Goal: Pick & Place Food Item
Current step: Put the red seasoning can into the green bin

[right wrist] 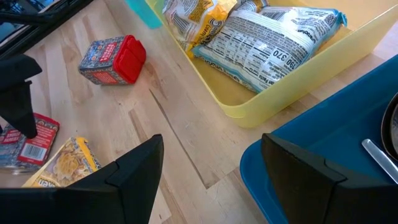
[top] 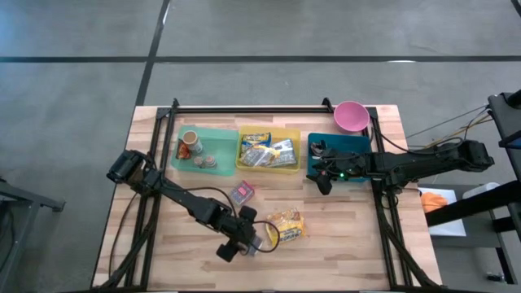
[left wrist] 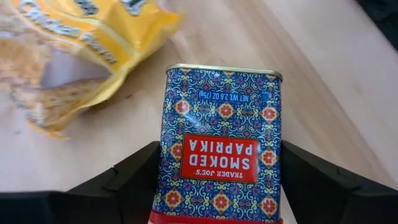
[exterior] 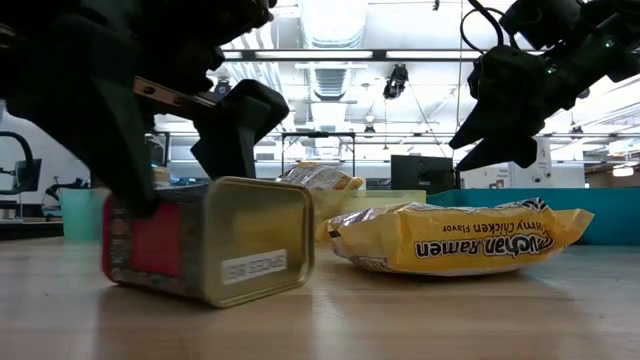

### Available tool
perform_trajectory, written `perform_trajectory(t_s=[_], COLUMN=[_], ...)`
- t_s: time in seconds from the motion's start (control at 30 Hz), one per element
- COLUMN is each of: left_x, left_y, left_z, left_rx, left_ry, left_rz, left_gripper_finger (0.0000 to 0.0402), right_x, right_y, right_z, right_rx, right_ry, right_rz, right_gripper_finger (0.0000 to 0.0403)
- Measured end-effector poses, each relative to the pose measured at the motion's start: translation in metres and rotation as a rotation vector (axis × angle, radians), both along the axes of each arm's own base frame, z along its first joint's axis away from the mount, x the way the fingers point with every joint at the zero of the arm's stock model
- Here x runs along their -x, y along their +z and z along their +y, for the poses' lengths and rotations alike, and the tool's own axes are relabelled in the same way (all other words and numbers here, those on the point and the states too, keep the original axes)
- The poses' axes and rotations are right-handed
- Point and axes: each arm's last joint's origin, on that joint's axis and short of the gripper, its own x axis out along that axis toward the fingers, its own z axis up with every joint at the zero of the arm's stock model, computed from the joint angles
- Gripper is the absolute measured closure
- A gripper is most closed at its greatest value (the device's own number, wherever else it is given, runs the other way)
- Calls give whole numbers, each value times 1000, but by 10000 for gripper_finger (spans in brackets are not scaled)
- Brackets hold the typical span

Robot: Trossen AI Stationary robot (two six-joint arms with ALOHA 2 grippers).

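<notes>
Now the paprika tin is being gripped at the front of the table (top: 163,236).
Left tool (top: 244,244) pinches the smoked paprika tin (left wrist: 221,140) lying beside the ramen packet (top: 286,225); lift it level. Right tool (top: 323,181) hovers spread by the blue bin (top: 358,143).

paprika tin (top: 254,242) left of ramen packet (top: 286,225) — bins (top: 267,150) behind

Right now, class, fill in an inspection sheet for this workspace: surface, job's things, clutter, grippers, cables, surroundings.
Surface: wooden table.
Job's things: paprika tin lying flat; ramen packet beside it; second tin; green tray, yellow tray, blue tray.
Clutter: pink bowl.
Grippers: left gripper astride the paprika tin; right gripper open, empty, at the blue tray.
Cables: looped along both arms.
Surroundings: grey floor, ceiling lights.
</notes>
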Motion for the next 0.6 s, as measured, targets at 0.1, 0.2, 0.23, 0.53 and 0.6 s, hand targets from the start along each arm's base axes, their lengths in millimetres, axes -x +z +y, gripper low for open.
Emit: perform_trajectory(t_s=[0.1,0.2,0.23,0.53,0.6], left_x=[0,0,0,-2,-3], left_y=[0,0,1,2,2], left_z=[0,-1,-1,-2,-2], left_rx=[-8,-10,-10,15,23], left_ry=[21,58,65,85,103], left_rz=[-4,-11,-13,-27,-29], left_gripper_finger=[115,115,115,107,116], right_x=[0,0,0,0,0], right_y=[0,0,0,0,0], right_z=[0,0,0,0,0], right_rx=[0,0,0,0,0], right_ry=[0,0,-1,-1,0], right_rz=[0,0,0,0,0], right_gripper_finger=[138,138,138,138,138])
